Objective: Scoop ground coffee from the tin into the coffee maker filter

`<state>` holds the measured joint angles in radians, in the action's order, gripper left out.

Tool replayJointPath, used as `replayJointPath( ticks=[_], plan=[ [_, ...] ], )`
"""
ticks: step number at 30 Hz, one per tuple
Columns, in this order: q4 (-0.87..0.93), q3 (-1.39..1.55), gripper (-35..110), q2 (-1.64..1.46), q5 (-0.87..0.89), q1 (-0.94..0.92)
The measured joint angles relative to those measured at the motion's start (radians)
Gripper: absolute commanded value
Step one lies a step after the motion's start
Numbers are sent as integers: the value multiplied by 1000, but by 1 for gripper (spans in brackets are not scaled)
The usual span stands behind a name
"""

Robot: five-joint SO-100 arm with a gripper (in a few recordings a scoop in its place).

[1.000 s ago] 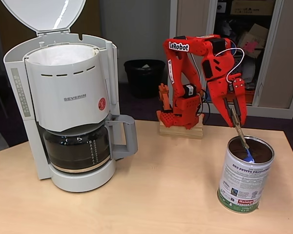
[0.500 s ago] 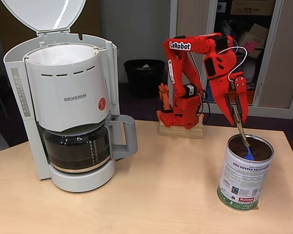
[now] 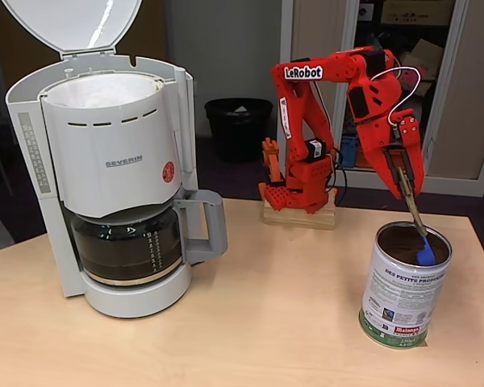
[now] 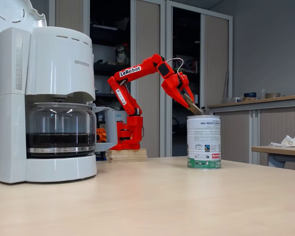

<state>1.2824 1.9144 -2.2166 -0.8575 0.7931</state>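
On the wooden table point(image 3: 250, 322), the gripper point(image 3: 405, 173), clamped on the spoon point(image 3: 419, 234), has swung right and lifted slightly within the tin point(image 3: 405, 286), likely raising 1 scoopful.

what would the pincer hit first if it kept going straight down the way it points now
The pincer points down and slightly right, gripping a spoon whose blue bowl already sits inside the tin. Going on, the spoon would likely press into the ground coffee first, though depth inside the tin is unclear.
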Motion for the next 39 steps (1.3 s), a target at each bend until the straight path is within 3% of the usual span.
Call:
replayJointPath(
  ticks=[15,31,39],
  plan=[
    [-117,72,0,-49,235,-32],
    [-132,322,0,-376,342,-67],
    [-161,368,0,-460,497,-46]
  ],
)
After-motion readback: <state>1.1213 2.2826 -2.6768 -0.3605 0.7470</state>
